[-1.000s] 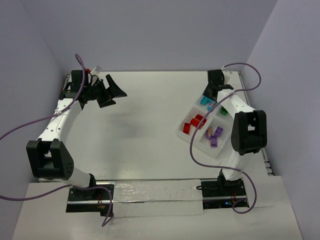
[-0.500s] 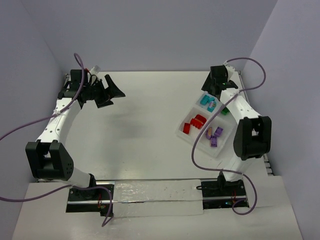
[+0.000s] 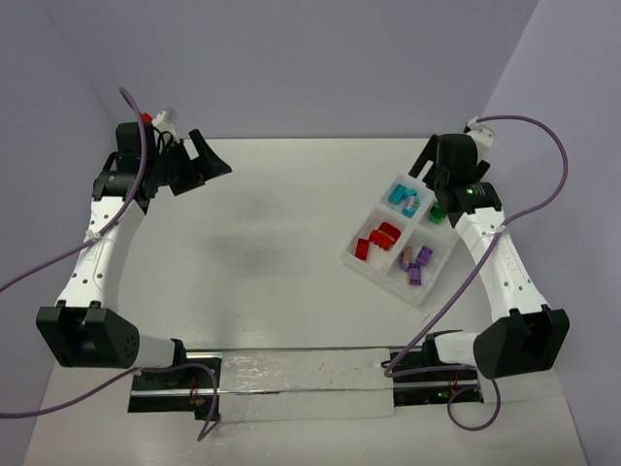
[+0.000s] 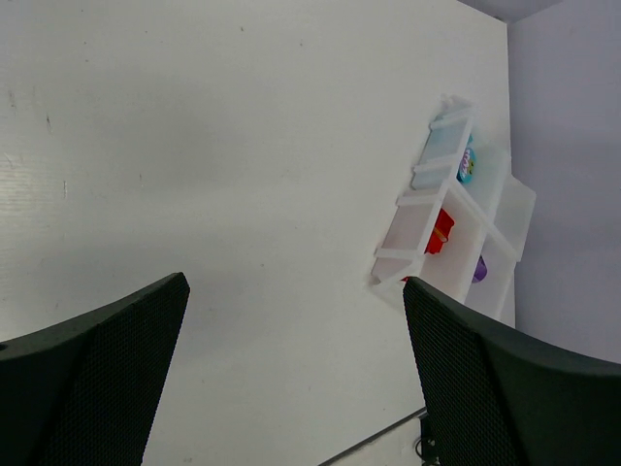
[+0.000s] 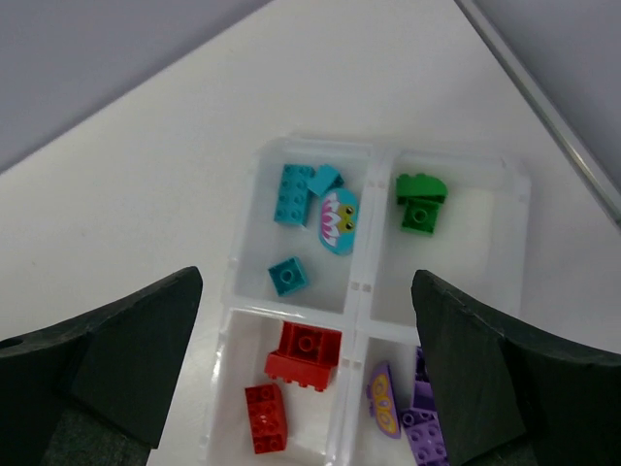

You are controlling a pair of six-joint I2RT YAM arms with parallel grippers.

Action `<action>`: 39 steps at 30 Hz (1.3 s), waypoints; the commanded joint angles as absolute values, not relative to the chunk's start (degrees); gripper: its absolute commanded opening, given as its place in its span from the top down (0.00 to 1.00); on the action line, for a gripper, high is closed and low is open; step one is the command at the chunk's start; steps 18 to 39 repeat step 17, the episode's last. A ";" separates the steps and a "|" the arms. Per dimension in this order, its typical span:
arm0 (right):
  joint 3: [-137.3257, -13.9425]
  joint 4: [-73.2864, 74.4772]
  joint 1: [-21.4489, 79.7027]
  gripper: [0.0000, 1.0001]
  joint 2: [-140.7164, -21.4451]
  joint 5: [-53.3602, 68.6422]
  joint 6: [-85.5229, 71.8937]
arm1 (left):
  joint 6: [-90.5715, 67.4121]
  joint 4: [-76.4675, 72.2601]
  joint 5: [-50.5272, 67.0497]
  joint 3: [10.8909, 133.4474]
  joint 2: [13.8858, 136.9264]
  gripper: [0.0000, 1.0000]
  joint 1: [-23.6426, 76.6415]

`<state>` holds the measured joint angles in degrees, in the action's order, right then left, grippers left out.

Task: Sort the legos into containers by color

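Observation:
The white tray [image 3: 361, 258] of four containers lies at the right of the table. Teal legos [image 5: 294, 193] fill the far-left container and green legos [image 5: 420, 201] the far-right one. Red legos [image 5: 304, 354] lie near-left, purple legos [image 5: 427, 427] near-right. My right gripper [image 3: 432, 175] hovers open above the tray's far end, nothing between its fingers [image 5: 126, 340]. In its wrist view the right gripper [image 5: 306, 282] frames all four containers. My left gripper [image 3: 202, 167] hangs open and empty over the far-left table. The left wrist view shows the left gripper [image 4: 293, 291] and the tray [image 4: 427, 199] far off.
A metal rail [image 5: 543, 107] runs along the table's right edge beside the tray. Grey walls close in the back and both sides. Purple cables loop from both arms. The arm bases sit on a strip at the near edge [image 3: 301, 383].
My right gripper has opened and lifted back off the teal container, the arm swinging out to the right. The left arm has drawn back toward the far-left corner, still open.

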<state>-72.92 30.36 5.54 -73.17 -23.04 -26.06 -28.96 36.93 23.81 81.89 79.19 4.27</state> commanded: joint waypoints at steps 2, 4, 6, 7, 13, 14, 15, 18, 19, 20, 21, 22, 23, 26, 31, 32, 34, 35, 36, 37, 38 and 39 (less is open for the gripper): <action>-70.19 34.80 5.10 0.04 -67.99 -27.74 -26.12 | -28.02 36.77 22.81 84.43 77.92 0.01 4.34; -70.14 35.25 5.10 0.04 -66.93 -28.45 -26.22 | -28.25 36.76 23.03 84.38 77.75 0.01 4.33; -70.50 35.13 5.10 0.04 -65.51 -28.12 -25.83 | -28.39 36.82 22.65 84.38 77.33 0.01 4.31; -70.77 34.75 5.06 0.04 -64.55 -27.96 -25.55 | -28.35 36.74 22.27 84.42 77.06 0.01 4.31; -74.97 33.82 5.02 0.00 -60.90 -29.53 -24.14 | -28.22 36.99 21.56 85.11 76.83 0.01 4.31; -75.83 34.13 5.06 0.00 -60.86 -30.34 -24.01 | -28.27 36.95 21.70 85.24 76.87 0.01 4.31; -76.62 34.36 5.10 0.00 -60.82 -30.93 -23.88 | -28.30 36.91 21.79 85.34 76.90 0.01 4.31; -77.90 34.76 5.08 0.00 -60.77 -31.48 -23.70 | -28.32 36.83 21.82 85.32 76.90 0.01 4.31; -77.90 34.76 5.08 0.00 -60.77 -31.48 -23.70 | -28.32 36.83 21.82 85.32 76.90 0.01 4.31; -77.90 34.76 5.08 0.00 -60.77 -31.48 -23.70 | -28.32 36.83 21.82 85.32 76.90 0.01 4.31; -77.90 34.76 5.08 0.00 -60.77 -31.48 -23.70 | -28.32 36.83 21.82 85.32 76.90 0.01 4.31; -77.90 34.76 5.08 0.00 -60.77 -31.48 -23.70 | -28.32 36.83 21.82 85.32 76.90 0.01 4.31; -77.90 34.76 5.08 0.00 -60.77 -31.48 -23.70 | -28.32 36.83 21.82 85.32 76.90 0.01 4.31; -77.90 34.76 5.08 0.00 -60.77 -31.48 -23.70 | -28.32 36.83 21.82 85.32 76.90 0.01 4.31; -77.90 34.76 5.08 0.00 -60.77 -31.48 -23.70 | -28.32 36.83 21.82 85.32 76.90 0.01 4.31; -77.90 34.76 5.08 0.00 -60.77 -31.48 -23.70 | -28.32 36.83 21.82 85.32 76.90 0.01 4.31; -77.90 34.76 5.08 0.00 -60.77 -31.48 -23.70 | -28.32 36.83 21.82 85.32 76.90 0.01 4.31; -77.90 34.76 5.08 0.00 -60.77 -31.48 -23.70 | -28.32 36.83 21.82 85.32 76.90 0.01 4.31; -77.90 34.76 5.08 0.00 -60.77 -31.48 -23.70 | -28.32 36.83 21.82 85.32 76.90 0.01 4.31; -77.90 34.76 5.08 0.00 -60.77 -31.48 -23.70 | -28.32 36.83 21.82 85.32 76.90 0.01 4.31; -77.90 34.76 5.08 0.00 -60.77 -31.48 -23.70 | -28.32 36.83 21.82 85.32 76.90 0.01 4.31; -77.90 34.76 5.08 0.00 -60.77 -31.48 -23.70 | -28.32 36.83 21.82 85.32 76.90 0.01 4.31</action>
